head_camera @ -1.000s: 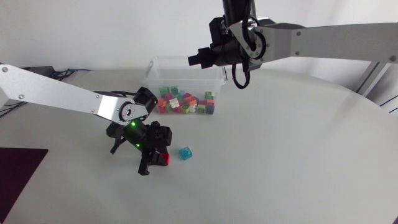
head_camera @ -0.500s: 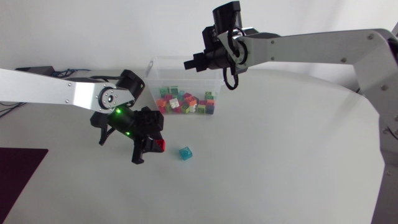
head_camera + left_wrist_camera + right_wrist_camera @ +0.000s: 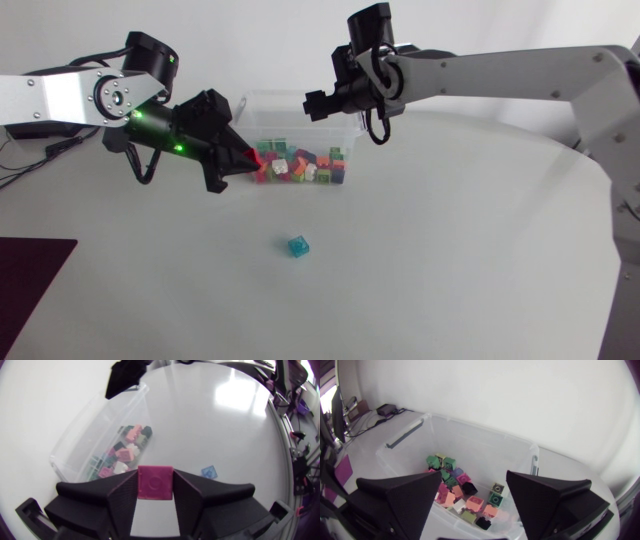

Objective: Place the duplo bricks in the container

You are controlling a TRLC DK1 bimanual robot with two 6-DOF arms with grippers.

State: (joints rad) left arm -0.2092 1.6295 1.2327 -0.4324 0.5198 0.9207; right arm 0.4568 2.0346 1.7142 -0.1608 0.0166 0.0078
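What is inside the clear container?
The container holds a loose pile of duplo bricks: pink, green, white and dark ones. Bricks under the top layer are covered, so their number cannot be told.

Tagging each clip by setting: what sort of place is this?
Probably a robotics lab bench: a left arm and right arm over a white table, a clear container of duplo bricks, the left claw shut on a red brick.

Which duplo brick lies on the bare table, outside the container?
The turquoise brick, alone on the table. The red brick is in the left gripper; the rest lie in the container.
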